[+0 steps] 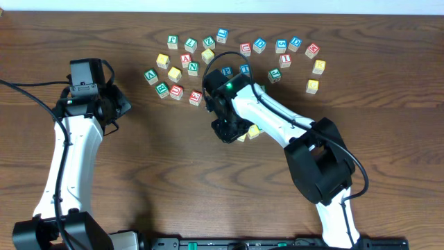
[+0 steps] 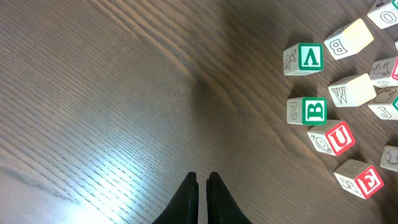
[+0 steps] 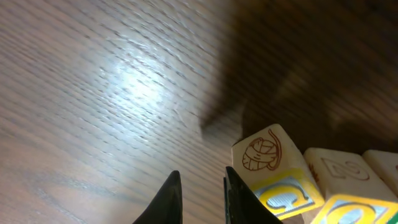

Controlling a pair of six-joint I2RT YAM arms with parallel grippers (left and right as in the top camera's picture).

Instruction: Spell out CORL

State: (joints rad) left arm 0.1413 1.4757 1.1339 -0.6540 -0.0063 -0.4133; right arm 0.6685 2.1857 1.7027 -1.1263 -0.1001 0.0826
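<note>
Cubes of pale wood sit on grained table.

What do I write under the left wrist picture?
Shut left tool hangs over the wood table, a green B cube and a red U cube at the picture's right.

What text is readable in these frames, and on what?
"B", green, on the B cube, left wrist view.
"U", red, on the U cube.
"E", red, sideways, on the E cube.
"W", outlined, on the side of the W cube.
Overhead: letters on the scattered cubes too small to read.
Right wrist: yellow-topped cube, letter blurred.
</note>
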